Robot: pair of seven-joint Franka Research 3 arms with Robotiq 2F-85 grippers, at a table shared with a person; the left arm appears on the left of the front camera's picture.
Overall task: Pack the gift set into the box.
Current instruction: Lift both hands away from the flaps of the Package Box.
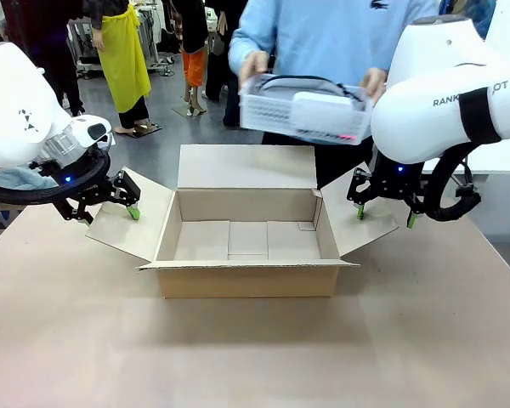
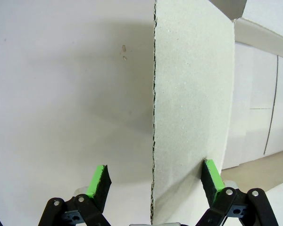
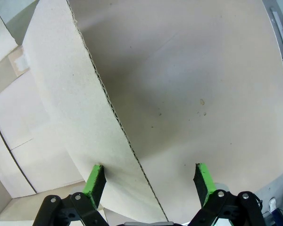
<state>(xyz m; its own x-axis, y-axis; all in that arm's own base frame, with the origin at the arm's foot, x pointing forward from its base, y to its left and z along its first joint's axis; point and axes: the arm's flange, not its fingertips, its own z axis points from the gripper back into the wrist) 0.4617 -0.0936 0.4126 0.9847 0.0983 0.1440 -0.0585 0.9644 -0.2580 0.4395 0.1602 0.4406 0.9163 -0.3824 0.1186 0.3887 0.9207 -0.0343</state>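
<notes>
**While the box (image 1: 246, 280) gaped open, the gift set (image 1: 302, 115) hung above it**

As the carton sat at the middle of the table (image 1: 255, 365), all four flaps splayed and its floor bare, a person at the far side held the white tray in both hands (image 1: 255, 64), upper middle of the frame, just behind the rear flap. A pale pouch (image 1: 323, 106) and a black strap (image 1: 297, 82) lay in it.

Over at the left edge, the left gripper (image 1: 110, 208) had its fingers spread wide astride the left flap (image 2: 193, 94), the cardboard edge running up between the green pads. It was not pinched. Mirror image on the right: the right gripper (image 1: 385, 214) stood wide too, straddling the right flap (image 3: 66, 94) without closing.

My read on the tray: light, stiff plastic, but thin-walled and perforated, with loose contents that would slide if it tipped. Best taken by the short end walls, kept level and lowered flat onto the floor. I'd judge the carton itself light enough to skid, and its flaps bendy.
</notes>
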